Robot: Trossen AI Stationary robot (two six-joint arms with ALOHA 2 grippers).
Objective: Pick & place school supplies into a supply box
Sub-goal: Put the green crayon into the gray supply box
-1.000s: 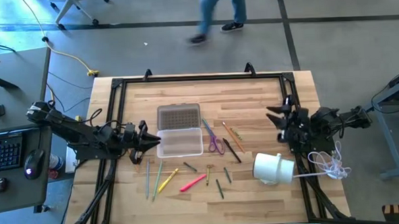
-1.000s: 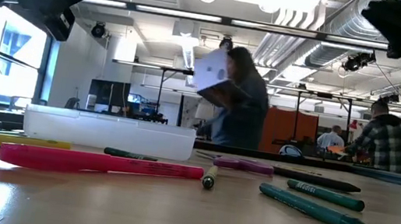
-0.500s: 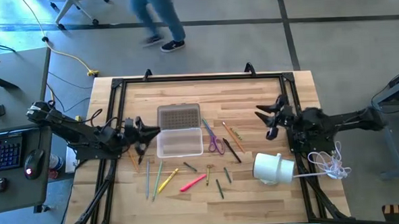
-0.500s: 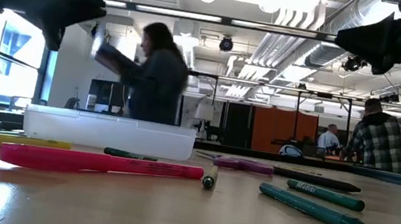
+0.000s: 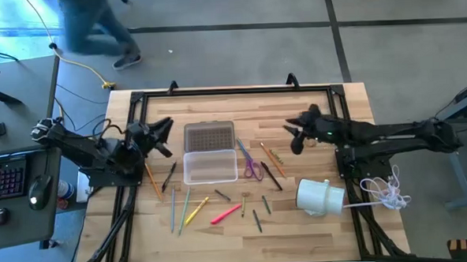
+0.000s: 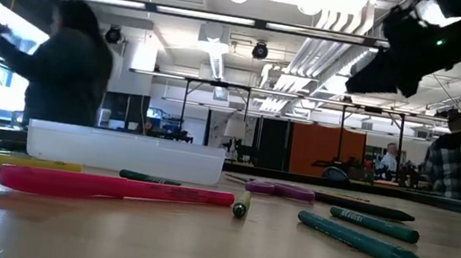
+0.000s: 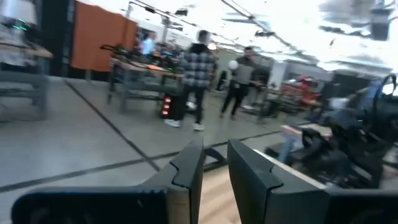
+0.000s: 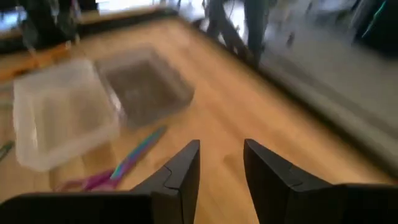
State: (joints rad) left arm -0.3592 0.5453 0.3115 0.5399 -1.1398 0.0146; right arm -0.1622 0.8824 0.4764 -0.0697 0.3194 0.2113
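Observation:
The supply box lies open in the table's middle: its clear tray [image 5: 210, 165] lies nearer, its ribbed lid [image 5: 210, 136] flat beyond it. Pens and pencils lie on the wood around it: a pink marker [image 5: 224, 214], a yellow one [image 5: 196, 212], green pencils [image 5: 181, 206], an orange pencil [image 5: 151, 180], dark pens [image 5: 271, 177] and purple-handled scissors [image 5: 252, 168]. My left gripper [image 5: 166, 137] hovers open just left of the lid. My right gripper [image 5: 292, 136] hovers open to the right of the box, above the scissors [image 8: 93, 180] and pens.
A white cylinder [image 5: 319, 197] lies on its side near the table's right edge, with a white cord [image 5: 386, 189] beside it. A black frame [image 5: 232, 90] runs around the tabletop. A person walks past beyond the far edge. Bare wood shows along the far and near sides.
My right gripper has reached from the right edge toward the table's left, closer to the box. My left gripper has risen and drawn toward the far edge, from beside the tray to beside the lid, uncovering an orange pencil and a dark pen. The person has walked leftward.

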